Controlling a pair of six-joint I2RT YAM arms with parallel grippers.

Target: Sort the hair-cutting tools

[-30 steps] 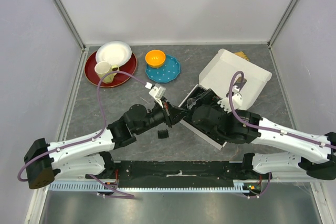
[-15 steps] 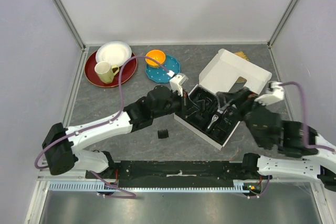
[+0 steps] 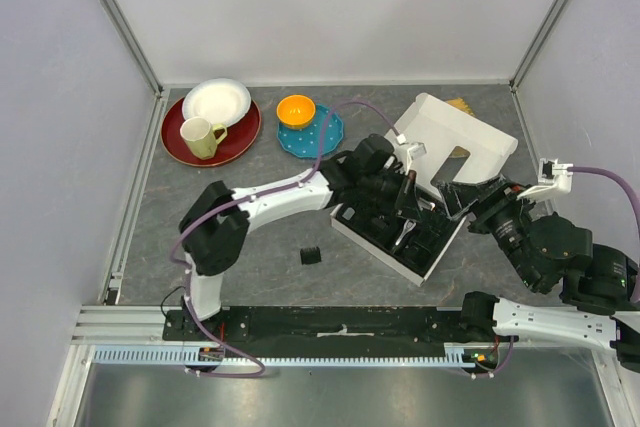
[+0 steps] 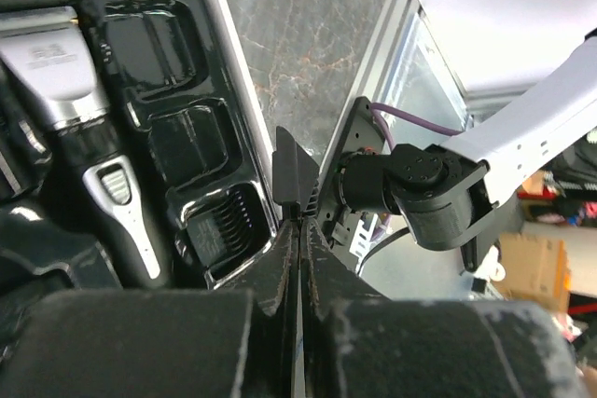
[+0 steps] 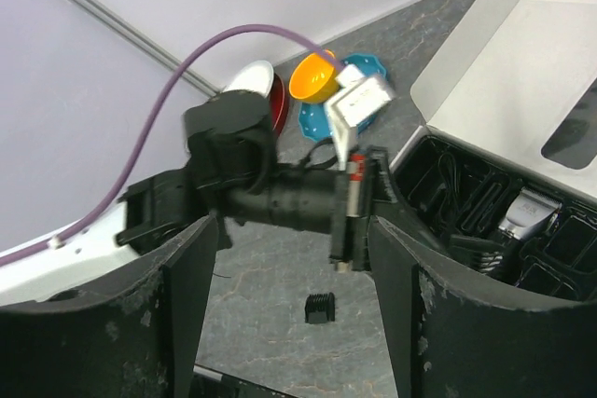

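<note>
Top external: one clipper (image 3: pixel 402 235), black and silver, lies in the black tray (image 4: pixel 187 146) of the open white box (image 3: pixel 440 137), right of centre on the surface (image 3: pixel 250 232). Left wrist shows it along the tray's left side, silver head up-frame, switch strip lower down.

Comb attachments I can count: three.
- One loose comb attachment (image 3: pixel 311 256) sits alone on the surface, well apart from the box on its left, nearer the arm bases.
- One tray comb attachment (image 4: pixel 227 230), teeth visible, sits in a compartment just beside the clipper body.
- One comb attachment is held in the left gripper.

The rest of the tray is too dark to count.

Left gripper (image 4: pixel 297 198): clenched, fingers closed on a black comb attachment. The tips are in the air above the tray, well over the tray comb attachment.

Right gripper (image 5: pixel 294 230): released, two fingers spread wide, nothing held. It hangs just off the box's right corner, pointed across the tray at the left arm's wrist.

Far-left corner of the surface holds three plates:
- red plate (image 3: pixel 243 140)
- white plate (image 3: pixel 217 100), stacked on the red plate's far side
- blue dotted plate (image 3: pixel 326 133), just right of the red one

One orange bowl (image 3: pixel 296 109) sits on the blue plate. One pale yellow mug (image 3: pixel 198 134) stands on the red plate, beside the white plate.
</note>
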